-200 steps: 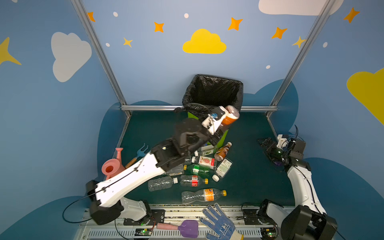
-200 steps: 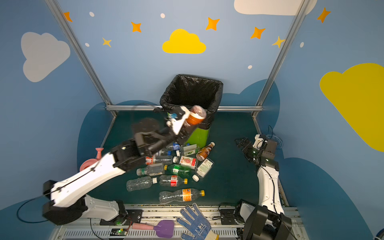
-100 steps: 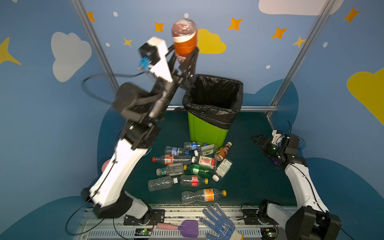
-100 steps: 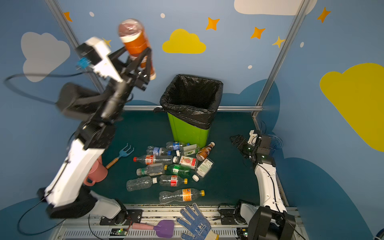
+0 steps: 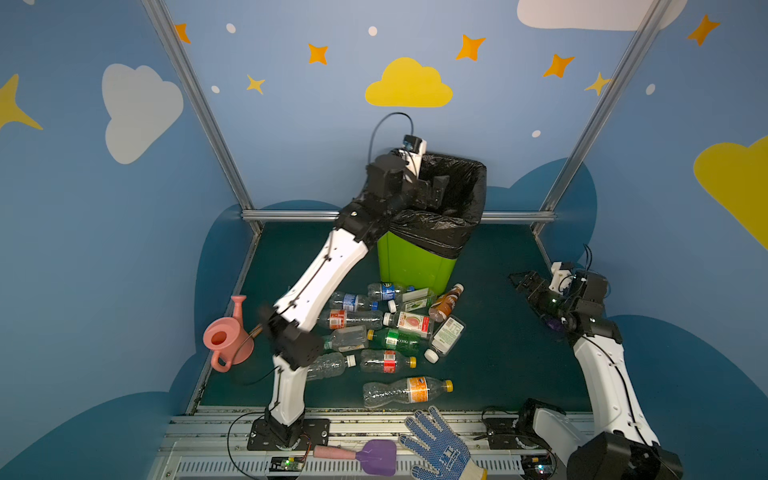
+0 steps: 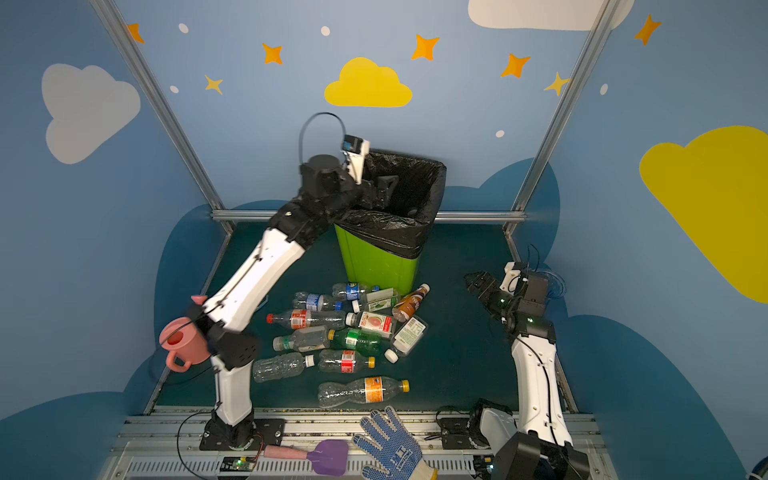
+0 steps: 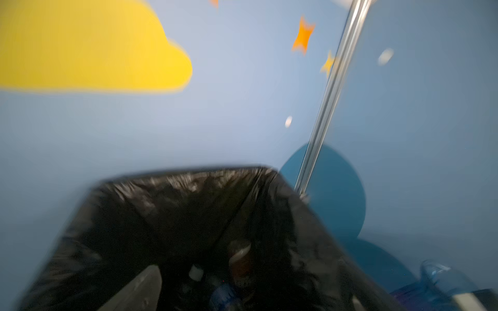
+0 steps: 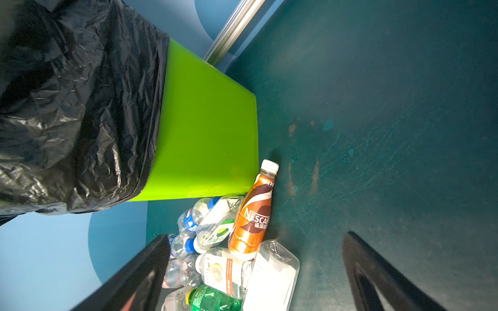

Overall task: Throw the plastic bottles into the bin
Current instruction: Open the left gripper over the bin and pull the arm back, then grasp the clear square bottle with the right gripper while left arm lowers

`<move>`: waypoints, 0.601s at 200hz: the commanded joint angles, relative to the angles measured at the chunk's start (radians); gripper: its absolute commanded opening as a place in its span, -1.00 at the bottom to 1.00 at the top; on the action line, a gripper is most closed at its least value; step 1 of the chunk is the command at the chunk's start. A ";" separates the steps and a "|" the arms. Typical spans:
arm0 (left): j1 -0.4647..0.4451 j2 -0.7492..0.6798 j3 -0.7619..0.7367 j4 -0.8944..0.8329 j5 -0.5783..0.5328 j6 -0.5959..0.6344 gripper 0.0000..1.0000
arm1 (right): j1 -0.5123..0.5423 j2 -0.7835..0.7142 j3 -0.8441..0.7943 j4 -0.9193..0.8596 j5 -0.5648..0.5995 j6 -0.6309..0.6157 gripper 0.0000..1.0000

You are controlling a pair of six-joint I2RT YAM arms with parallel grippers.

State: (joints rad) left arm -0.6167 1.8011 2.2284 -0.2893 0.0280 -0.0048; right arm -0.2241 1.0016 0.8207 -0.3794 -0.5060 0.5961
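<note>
- In both top views the left gripper (image 5: pixel 434 189) now hangs over the mouth of the bin (image 5: pixel 415 266). A moment ago it held an orange-labelled bottle high above the rim. Its jaws now stand apart with nothing between them, so that bottle has been let go.
- Also in both top views, the remaining plastic bottles (image 6: pixel 353 332) lie clustered on the green mat in front of the bin, seemingly undisturbed. The right gripper (image 6: pixel 476 280) has barely shifted. It waits spread wide and empty, well to the side of the pile.
- The left wrist view is blurred by motion. One finger (image 7: pixel 142 288) frames the black liner (image 7: pixel 161 202), and the orange-labelled bottle (image 7: pixel 239 264) shows deep inside it. Judging from this, one more bottle is binned and the pile is next.
- The right wrist view looks between wide-open fingers at the brown coffee bottle (image 8: pixel 250 215), which lies just beside the bin's base. It is probably this arm's easiest next pick.
</note>
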 commanded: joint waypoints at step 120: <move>0.106 -0.762 -1.088 0.298 -0.425 -0.125 1.00 | 0.351 0.135 -0.086 -0.065 0.207 0.195 0.96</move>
State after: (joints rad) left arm -0.5438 1.1698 1.2098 0.0101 -0.2958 -0.0288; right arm 0.0402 1.1126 0.7712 -0.3996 -0.3939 0.7197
